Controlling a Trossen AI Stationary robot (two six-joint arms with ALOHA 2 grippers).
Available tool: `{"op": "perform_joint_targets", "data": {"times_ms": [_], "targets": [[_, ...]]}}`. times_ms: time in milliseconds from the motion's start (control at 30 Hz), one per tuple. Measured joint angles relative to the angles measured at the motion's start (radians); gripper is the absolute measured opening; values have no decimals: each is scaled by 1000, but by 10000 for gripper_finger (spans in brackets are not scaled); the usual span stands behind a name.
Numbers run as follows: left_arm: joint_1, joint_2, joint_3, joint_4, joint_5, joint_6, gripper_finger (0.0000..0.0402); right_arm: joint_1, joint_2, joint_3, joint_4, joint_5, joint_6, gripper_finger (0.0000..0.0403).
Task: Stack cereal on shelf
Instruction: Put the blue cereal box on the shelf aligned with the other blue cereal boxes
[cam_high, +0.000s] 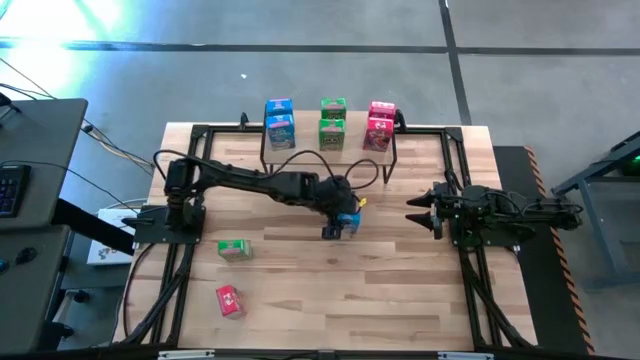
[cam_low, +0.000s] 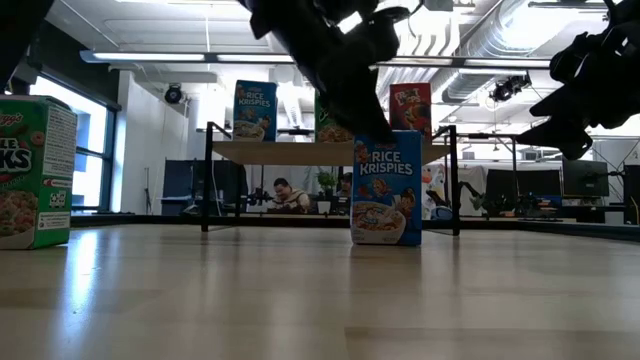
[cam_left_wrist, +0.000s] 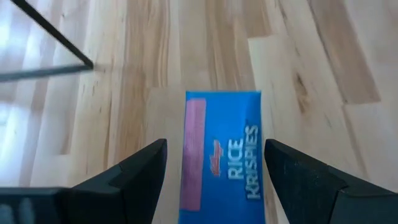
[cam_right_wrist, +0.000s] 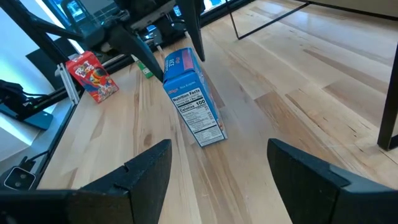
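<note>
Between my black left fingers (cam_left_wrist: 134, 177) stands a blue box (cam_left_wrist: 222, 158) with white lettering and a pink stripe along its top; its side panel is white with black print. On the pale, streaky-grained wooden table (cam_high: 400, 290) lie a green box (cam_high: 233, 249) and a red box (cam_high: 229, 300). The shelf (cam_low: 300, 152), light wood on black legs, carries blue (cam_high: 279, 122), green (cam_high: 332, 122) and red-pink (cam_high: 379, 124) boxes.

Two matte black jointed arms, black cable looping off left arm (cam_high: 250, 180); broad dark wedge-shaped fingers (cam_left_wrist: 124, 180).
</note>
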Motion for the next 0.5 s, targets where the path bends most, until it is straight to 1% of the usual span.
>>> {"op": "perform_joint_targets", "data": {"times_ms": [300,400,500], "targets": [[0,44,0,-3,4,-9,256,0,0,0,-1,0,0,257],[-2,50,0,3,19,-9,240,0,-1,0,0,0,0,257],[-5,54,0,-8,22,-11,215,0,0,0,0,0,0,257]]}}
